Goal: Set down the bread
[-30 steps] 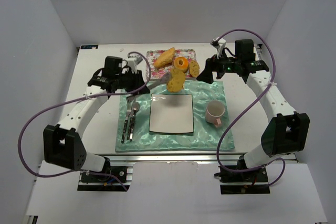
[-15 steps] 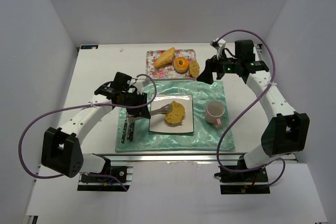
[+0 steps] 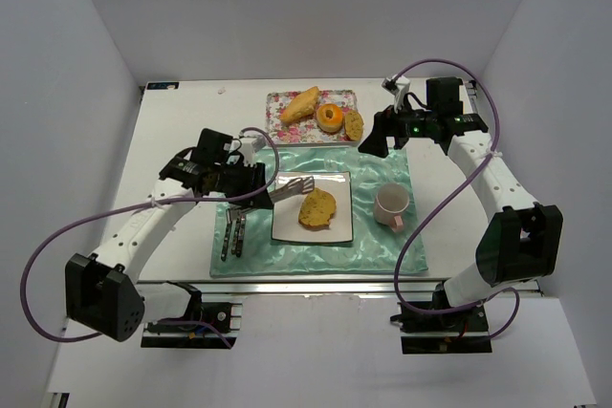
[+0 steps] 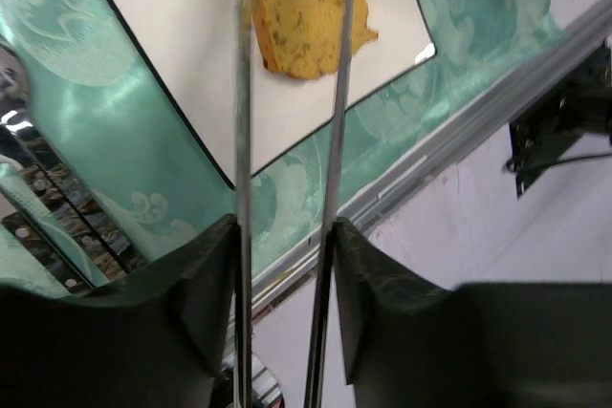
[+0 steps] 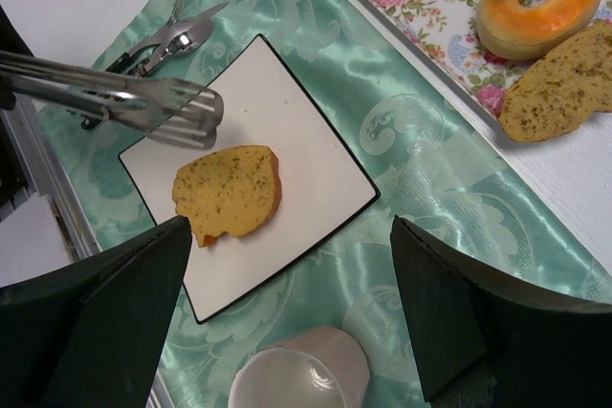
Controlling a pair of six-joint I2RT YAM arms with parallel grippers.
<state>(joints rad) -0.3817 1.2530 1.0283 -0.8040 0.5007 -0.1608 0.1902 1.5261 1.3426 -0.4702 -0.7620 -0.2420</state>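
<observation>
The bread (image 3: pixel 317 207) lies flat on the white square plate (image 3: pixel 287 225), free of the tongs. It also shows in the left wrist view (image 4: pixel 301 7) and in the right wrist view (image 5: pixel 229 193). My left gripper (image 3: pixel 251 185) is shut on metal tongs (image 3: pixel 292 188), whose tips are spread apart just above the plate's far left part, beside the bread. In the left wrist view (image 4: pixel 282 236) the two tong arms (image 4: pixel 244 140) run forward either side of the bread. My right gripper (image 3: pixel 375 140) is open and empty, above the mat's far right corner.
A floral tray (image 3: pixel 311 117) at the back holds an elongated roll (image 3: pixel 300 104), an orange doughnut (image 3: pixel 331 117) and a smaller speckled piece (image 3: pixel 354 124). A pink mug (image 3: pixel 392 205) stands right of the plate. Cutlery (image 3: pixel 233 226) lies left of it on the green mat (image 3: pixel 373 246).
My left arm carried the bread in the tongs from near the tray down onto the plate, let it go and drew the open tongs away from it. The right arm barely moved.
</observation>
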